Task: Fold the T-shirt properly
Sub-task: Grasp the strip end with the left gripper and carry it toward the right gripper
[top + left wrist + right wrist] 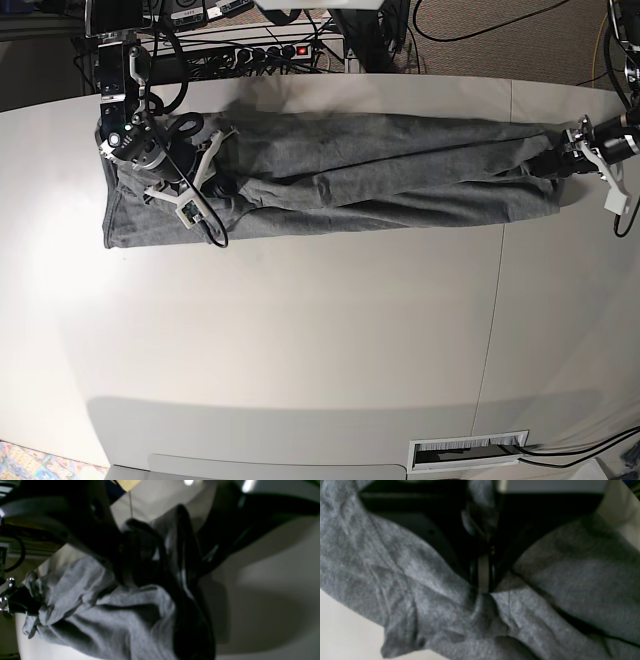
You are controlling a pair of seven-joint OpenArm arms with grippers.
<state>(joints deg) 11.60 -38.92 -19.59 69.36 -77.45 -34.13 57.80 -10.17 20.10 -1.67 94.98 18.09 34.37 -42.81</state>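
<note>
Base view: heather-grey cotton T-shirt (340, 185) stretched across white counter (300, 330), upper frame; right end effector (205, 160) clamped on T-shirt, left end effector (560, 155) around it, jaws part open.

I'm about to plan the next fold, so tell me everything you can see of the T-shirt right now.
The T-shirt is plain heather-grey knit cloth, with no print visible. It lies stretched into a long, creased band across the far side of the white table, bunched at both ends. The right gripper is shut on a pinch of cloth at one end. At the other end the left gripper is part open, with cloth between its fingers but not yet clamped.
</note>
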